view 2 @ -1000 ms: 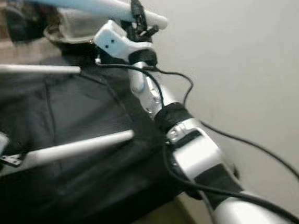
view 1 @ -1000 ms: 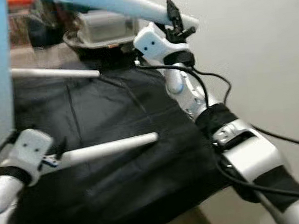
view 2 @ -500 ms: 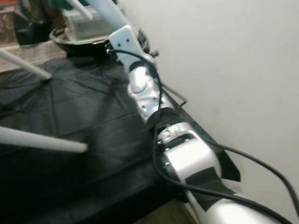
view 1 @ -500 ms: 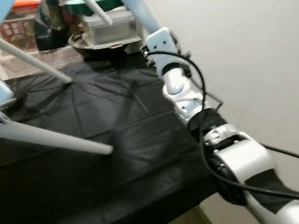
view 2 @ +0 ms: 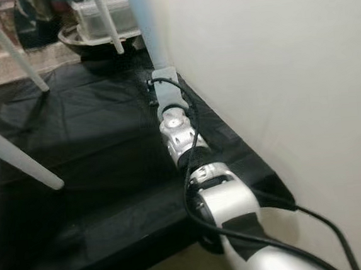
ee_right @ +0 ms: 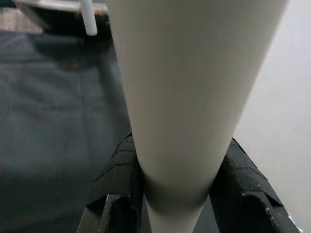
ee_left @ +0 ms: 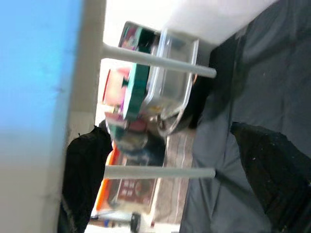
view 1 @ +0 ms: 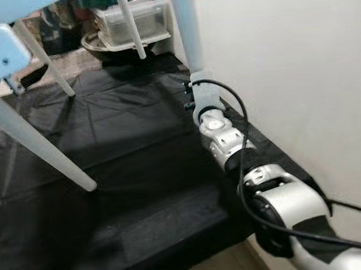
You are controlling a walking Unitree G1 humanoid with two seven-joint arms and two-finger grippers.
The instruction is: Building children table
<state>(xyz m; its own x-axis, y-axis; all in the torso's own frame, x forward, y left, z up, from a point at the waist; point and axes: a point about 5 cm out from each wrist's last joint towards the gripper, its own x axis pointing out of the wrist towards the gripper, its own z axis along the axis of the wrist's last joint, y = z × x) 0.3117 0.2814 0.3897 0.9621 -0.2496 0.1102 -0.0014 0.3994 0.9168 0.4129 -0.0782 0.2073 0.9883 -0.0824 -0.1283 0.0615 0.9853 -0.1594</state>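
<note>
A black cloth (view 1: 131, 152) covers the work surface, running up to a pale wall (view 1: 288, 68) along the right of the frame. The children's table (view 1: 23, 3) is held tilted above the cloth, its light blue top at the upper left and white legs splayed down. The right gripper (ee_right: 177, 194) is clenched around the lower end of the right-hand leg (view 1: 187, 27), close against the wall; the right wrist view shows that leg squeezed between both black fingers (ee_right: 243, 170). The left gripper (view 1: 10, 71) is at the upper left by the near leg (view 1: 36, 144), whose foot hangs above the cloth; whether it grips anything cannot be told. The left wrist view shows the blue top's underside and two further legs before a clear storage box (ee_left: 170, 82). The cloth's front edge drops off at the lower right; open cloth lies between the legs.
</note>
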